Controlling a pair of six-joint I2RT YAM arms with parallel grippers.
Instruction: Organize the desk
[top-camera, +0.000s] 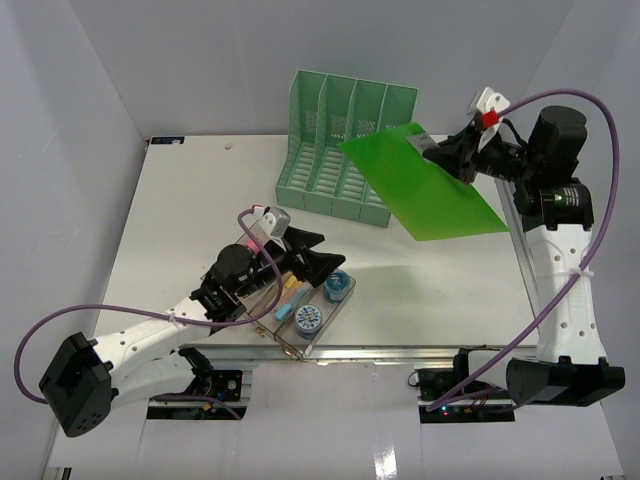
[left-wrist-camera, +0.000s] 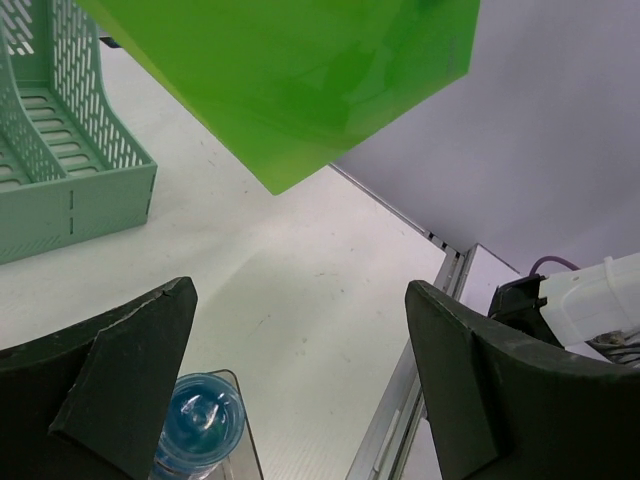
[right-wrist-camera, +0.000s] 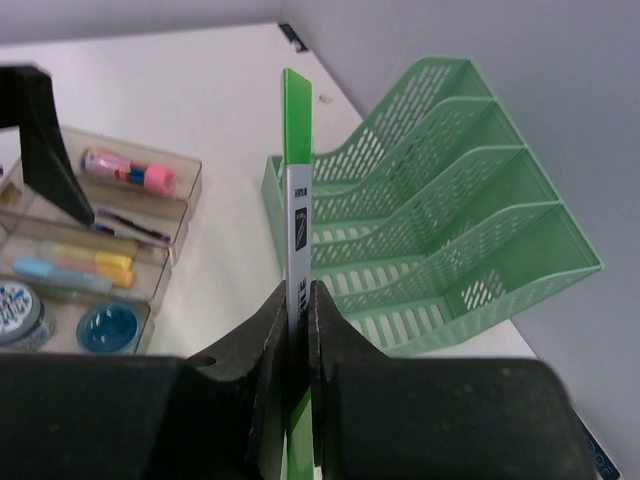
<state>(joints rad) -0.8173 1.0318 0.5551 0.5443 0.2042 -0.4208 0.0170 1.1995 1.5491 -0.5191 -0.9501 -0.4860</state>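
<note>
Near edge: the desk (top-camera: 450, 290) runs from its metal front rail out to the back wall, under both arms. It is bare white through the middle and right.

Near left: a clear tray (top-camera: 332, 320) sits just inside the rail, its compartments holding pens and a round blue container (top-camera: 337, 287). The left gripper (top-camera: 316, 253) hangs over the tray's far end with its jaws spread wide and nothing between them. The wrist view shows only bare desk and the blue container in the gap.

Further out, right: the right gripper (top-camera: 445, 152) is clamped tight on the short edge of a green folder (top-camera: 430, 195), carried in the air off the desk. From above the folder's broad face shows, so it leans rather than stands upright. Its free end slopes down toward the near right.

Far centre: a green file rack (top-camera: 340, 170) stands on the desk near the back wall. Its slots are open upward and their dividers run near to far.

The relation that matters is folder to rack. The rack lies just to the left of the right gripper, and from above the folder's far corner overlaps the rightmost slot. The right arm is plainly the nearer one, with the left well apart at the tray.

Judgement: filing calls for a short leftward carry and a roll of the wrist, bringing the sheet upright and in line with the dividers before it goes down. If it stays tilted, the lower edge would likely catch a divider.
</note>
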